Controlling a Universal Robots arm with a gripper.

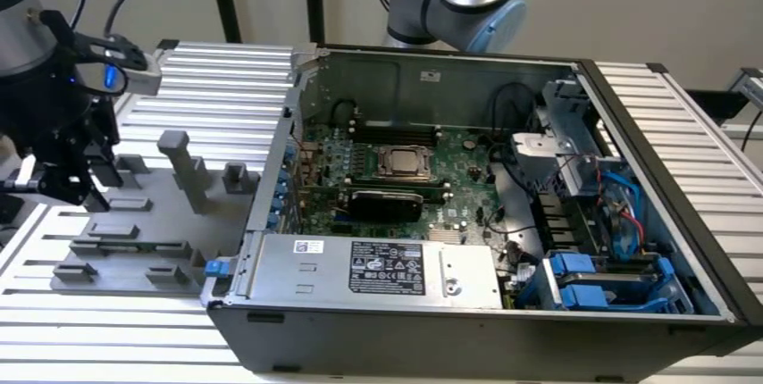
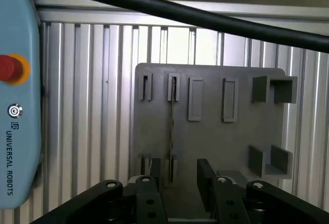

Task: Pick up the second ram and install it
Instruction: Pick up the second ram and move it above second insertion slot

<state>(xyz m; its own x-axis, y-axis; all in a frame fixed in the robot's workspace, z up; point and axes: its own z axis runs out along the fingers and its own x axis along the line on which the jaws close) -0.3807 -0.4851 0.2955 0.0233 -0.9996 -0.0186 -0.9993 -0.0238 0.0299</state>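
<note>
The second ram (image 2: 171,126) stands edge-on as a thin dark strip in two holders of the grey fixture plate (image 2: 216,142). My gripper (image 2: 180,171) hangs above the plate's near end, open. The strip's near end lies in the gap between the black fingers (image 2: 155,175), closer to one of them and touching neither. In the exterior view the gripper (image 1: 70,186) sits at the far left, above the fixture plate (image 1: 155,223). The open computer case (image 1: 477,313) lies to its right with the motherboard (image 1: 406,170) exposed.
Grey blocks and a tall post (image 1: 179,161) rise from the fixture plate. A teach pendant (image 2: 15,95) with a red button lies beside the plate on the ribbed aluminium table (image 2: 87,106). A black cable (image 2: 205,16) crosses the wrist view beyond the plate's far edge. A second arm's base (image 1: 459,0) stands behind the case.
</note>
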